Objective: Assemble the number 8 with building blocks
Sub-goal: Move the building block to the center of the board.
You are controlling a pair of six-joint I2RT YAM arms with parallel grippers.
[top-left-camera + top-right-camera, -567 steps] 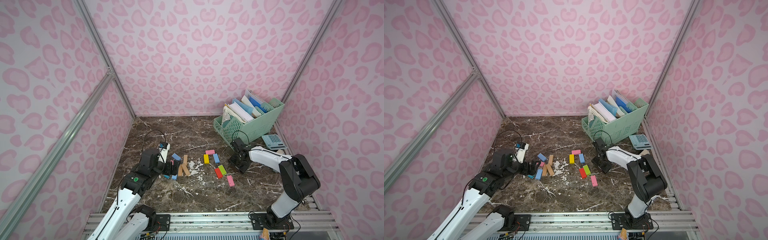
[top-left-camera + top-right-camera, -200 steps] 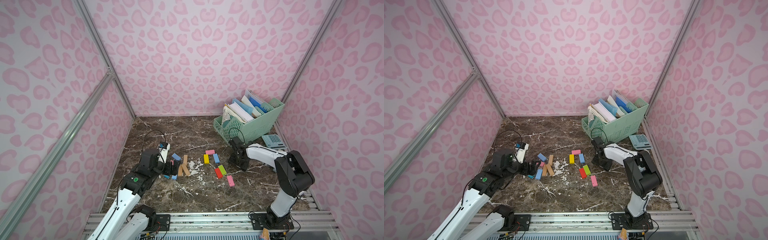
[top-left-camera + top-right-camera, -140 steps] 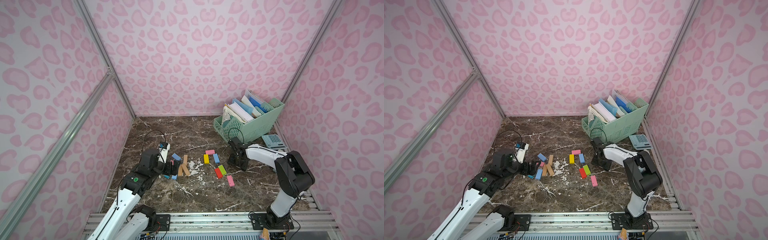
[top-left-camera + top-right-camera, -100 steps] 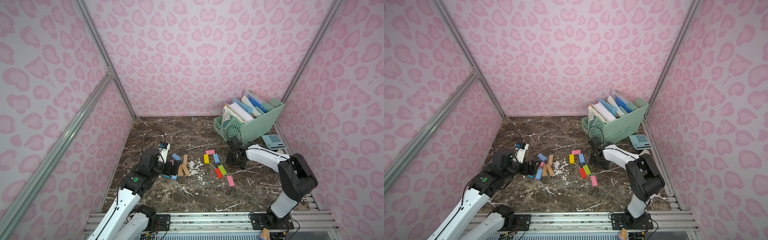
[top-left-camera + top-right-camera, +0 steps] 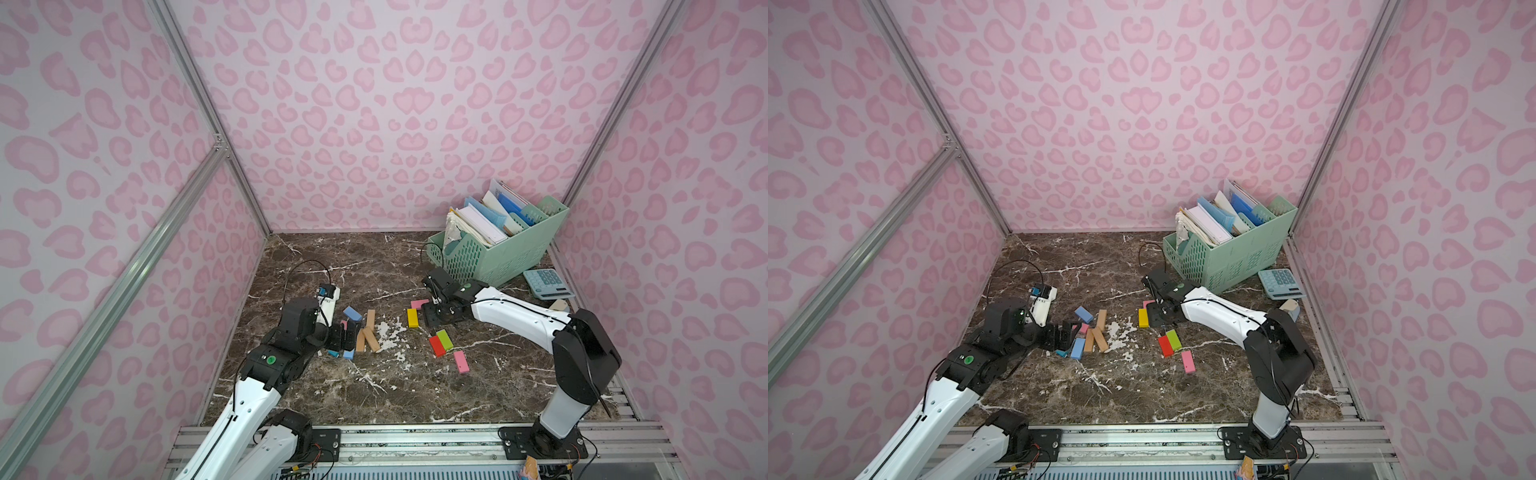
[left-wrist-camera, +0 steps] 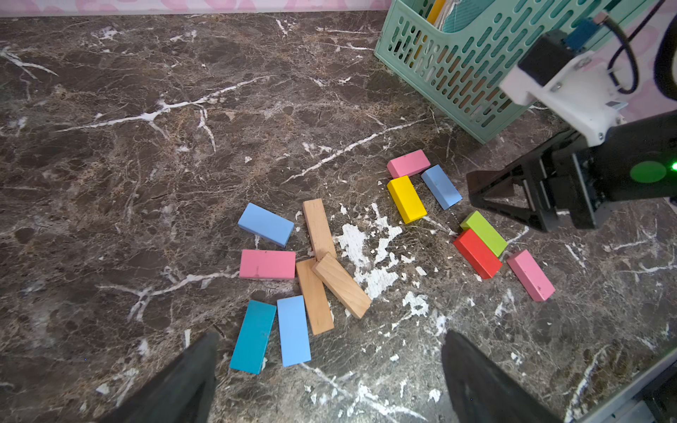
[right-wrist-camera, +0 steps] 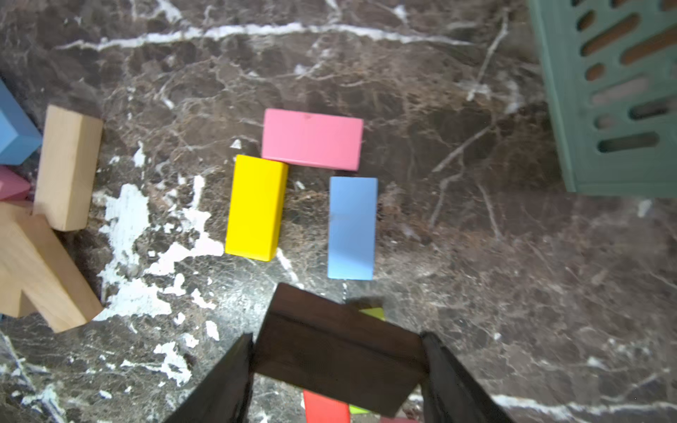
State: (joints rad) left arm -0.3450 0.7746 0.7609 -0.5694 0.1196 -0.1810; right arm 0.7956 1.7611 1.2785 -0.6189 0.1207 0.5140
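Observation:
In the right wrist view my right gripper is shut on a dark brown block, held across its fingers just above the table. Close ahead of it lie a pink block crosswise, with a yellow block and a light blue block side by side under it. In a top view the right gripper hovers over that group. A red block, a green block and another pink block lie nearer the front. My left gripper stands open over a cluster of blue, pink, teal and tan blocks.
A mint-green file basket full of papers stands at the back right, close behind the right arm. A blue-grey calculator lies beside it, with one tan block in front. Pink patterned walls close in the marble table on three sides.
My right gripper has moved left with the dark brown block, from beside the red and green blocks to over the pink, yellow and light blue group. The left arm has not moved.

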